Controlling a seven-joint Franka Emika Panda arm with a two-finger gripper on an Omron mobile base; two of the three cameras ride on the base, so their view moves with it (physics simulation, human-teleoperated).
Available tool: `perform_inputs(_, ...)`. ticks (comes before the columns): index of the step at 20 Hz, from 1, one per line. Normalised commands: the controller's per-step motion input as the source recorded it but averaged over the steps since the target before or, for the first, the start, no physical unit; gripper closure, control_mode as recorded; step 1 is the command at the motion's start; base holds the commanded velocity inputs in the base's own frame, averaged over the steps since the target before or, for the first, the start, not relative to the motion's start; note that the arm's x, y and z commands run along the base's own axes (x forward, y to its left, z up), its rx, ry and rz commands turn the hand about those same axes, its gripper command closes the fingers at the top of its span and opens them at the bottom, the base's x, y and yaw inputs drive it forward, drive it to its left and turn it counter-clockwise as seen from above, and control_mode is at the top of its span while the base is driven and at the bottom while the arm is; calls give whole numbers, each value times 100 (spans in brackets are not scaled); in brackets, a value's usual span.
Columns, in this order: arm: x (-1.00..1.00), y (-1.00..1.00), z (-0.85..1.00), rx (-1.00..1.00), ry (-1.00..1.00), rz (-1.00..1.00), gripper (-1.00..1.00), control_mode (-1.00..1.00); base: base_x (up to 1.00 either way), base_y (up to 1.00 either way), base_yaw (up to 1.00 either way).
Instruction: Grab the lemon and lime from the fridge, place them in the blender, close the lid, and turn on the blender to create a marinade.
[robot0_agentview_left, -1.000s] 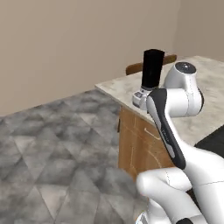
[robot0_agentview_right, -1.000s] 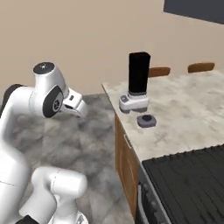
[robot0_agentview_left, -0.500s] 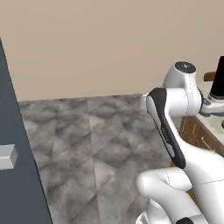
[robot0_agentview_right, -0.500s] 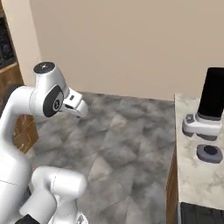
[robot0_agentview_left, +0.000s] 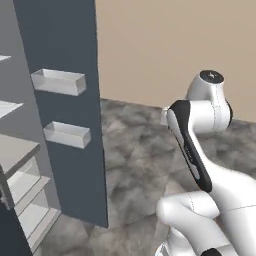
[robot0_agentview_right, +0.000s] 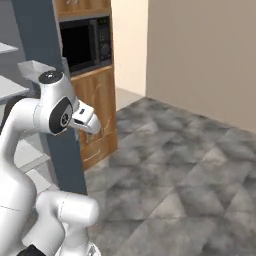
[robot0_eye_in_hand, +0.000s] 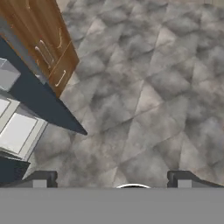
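While gripper (robot0_eye_in_hand: 113, 178) gapes, slate fridge (robot0_agentview_left: 75, 100) open (pale boxy shelves)

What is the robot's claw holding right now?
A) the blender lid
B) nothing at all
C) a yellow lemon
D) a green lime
B: in the hand view the claw has its two dark fingertips spread wide apart with only bare grey floor between them, beside the open fridge.
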Motion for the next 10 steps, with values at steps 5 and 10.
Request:
perform_inputs(5, 0, 0, 0, 0, 0, 0, -100, 100, -27, 15, 75)
perform_inputs(10, 0, 0, 0, 0, 0, 0, -100, 100, -4, 41, 78)
